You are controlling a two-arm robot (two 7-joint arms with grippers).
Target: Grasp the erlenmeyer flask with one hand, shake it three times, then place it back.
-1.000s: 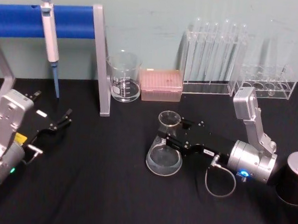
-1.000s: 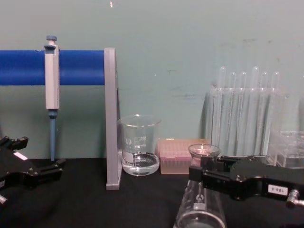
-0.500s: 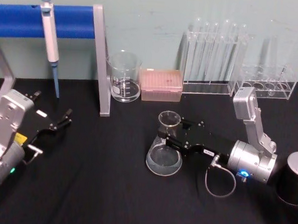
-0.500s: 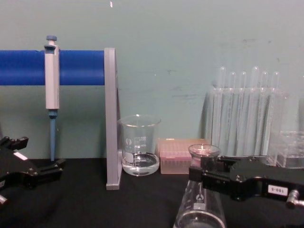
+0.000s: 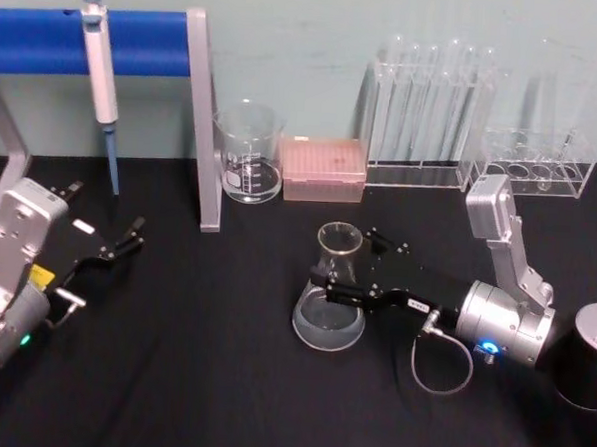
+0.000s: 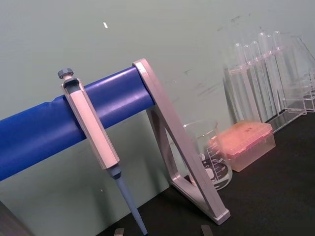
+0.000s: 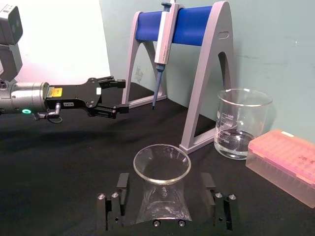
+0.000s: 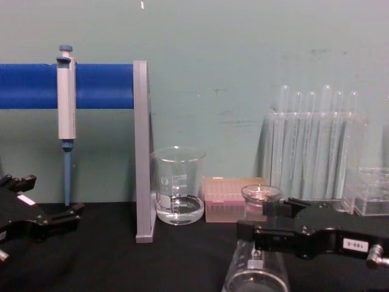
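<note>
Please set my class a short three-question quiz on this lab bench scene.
1. What hangs on the blue stand? A pipette, B test tube, C funnel.
2. True or false: the right gripper clamps the erlenmeyer flask at its neck.
3. Which glass vessel stands beside the pink box?
Key: 1 A. 2 False: its jaws stand open on either side of the neck; the left gripper sits parked far left. 3 The beaker.

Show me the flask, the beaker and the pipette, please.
flask (image 5: 325, 324): head view, on its wide glass base.
beaker (image 5: 249, 163): head view, on its front wall.
pipette (image 5: 101, 68): head view, on its grey body.
</note>
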